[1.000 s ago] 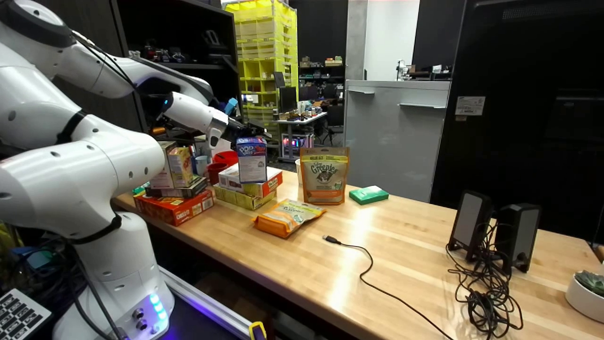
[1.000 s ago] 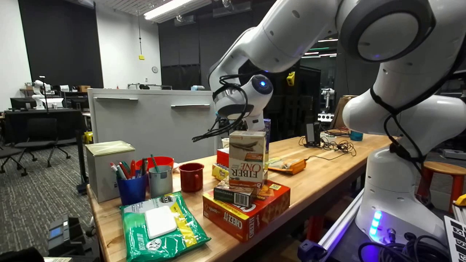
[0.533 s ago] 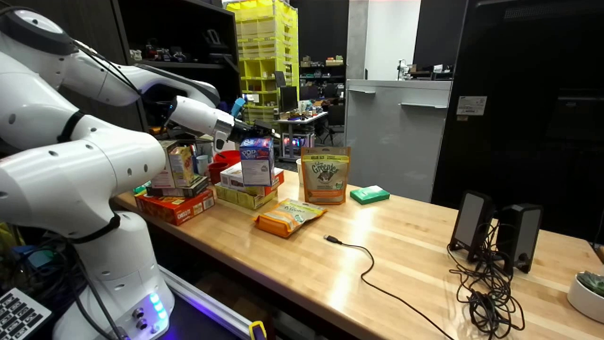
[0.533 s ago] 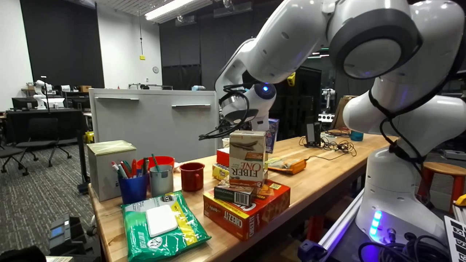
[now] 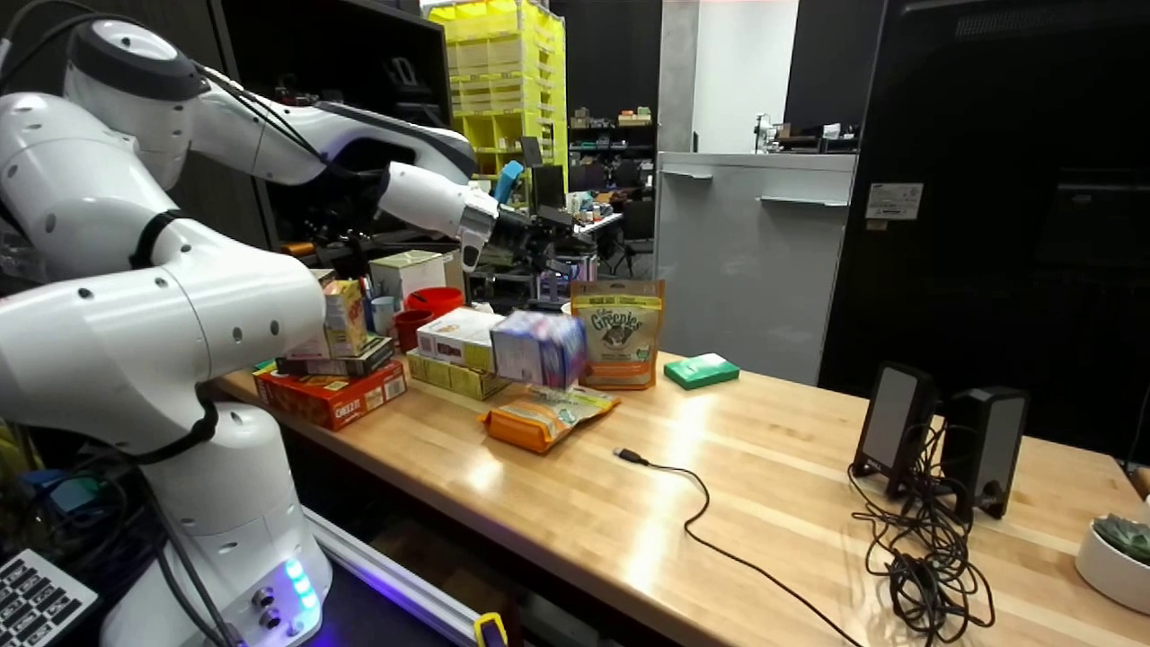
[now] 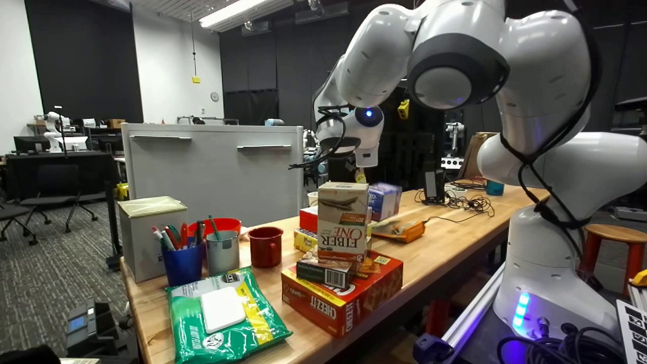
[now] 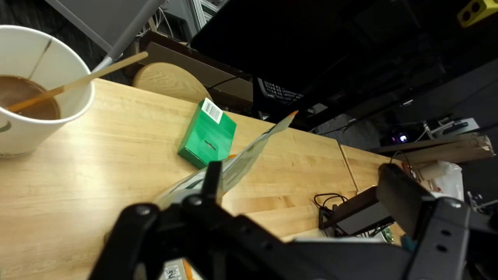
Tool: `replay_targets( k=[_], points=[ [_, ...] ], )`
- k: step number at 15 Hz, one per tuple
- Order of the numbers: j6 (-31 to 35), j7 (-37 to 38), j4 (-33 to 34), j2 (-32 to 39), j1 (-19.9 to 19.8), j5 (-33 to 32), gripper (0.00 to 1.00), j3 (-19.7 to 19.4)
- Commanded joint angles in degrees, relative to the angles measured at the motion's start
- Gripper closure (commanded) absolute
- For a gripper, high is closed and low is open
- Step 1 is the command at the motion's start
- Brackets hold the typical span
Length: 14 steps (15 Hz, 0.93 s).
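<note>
The arm [image 5: 238, 310] is glossy white and rounded, with a dark grey collar [image 5: 135, 78] and small round recesses. Black cables [image 5: 269, 117] and black straps [image 5: 154, 235] wrap it, while blue lights [image 5: 302, 584] glow on the white base [image 5: 220, 539]. The gripper [image 7: 301, 177] is black, its linkage studded with silvery screws [image 7: 143, 210].

– What colours has the Pop-Tarts box [image 5: 539, 350]?
– Blue and whitish with a smear of red, all blurred.
– And the tool [image 7: 307, 188]?
– Black. The upright pouch [image 5: 618, 337] is orange-edged around pale grey-green.
– The small box [image 7: 208, 134]?
– Bright green, with a white label [image 7: 212, 110] striped in black bars.
– And the table [image 5: 782, 449]?
– Honey-coloured wood in lighter and darker strips.
– The mug [image 6: 265, 247]?
– Dark red. The Cheez-It box [image 6: 354, 301] is red, yellow-striped.
</note>
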Motion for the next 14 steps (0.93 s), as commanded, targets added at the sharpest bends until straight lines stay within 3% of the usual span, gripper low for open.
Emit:
replay_targets(
  k=[1,6,14],
  points=[
    [1.0,-2.9,1.8,5.0,-1.4,0.7,0.00,-0.7],
    [1.0,-8.2,-0.2,16.6,2.2,-0.7,0.00,-1.3],
    [0.8,-18.3,-5.9,31.3,7.5,-0.9,0.00,-6.5]
  ],
)
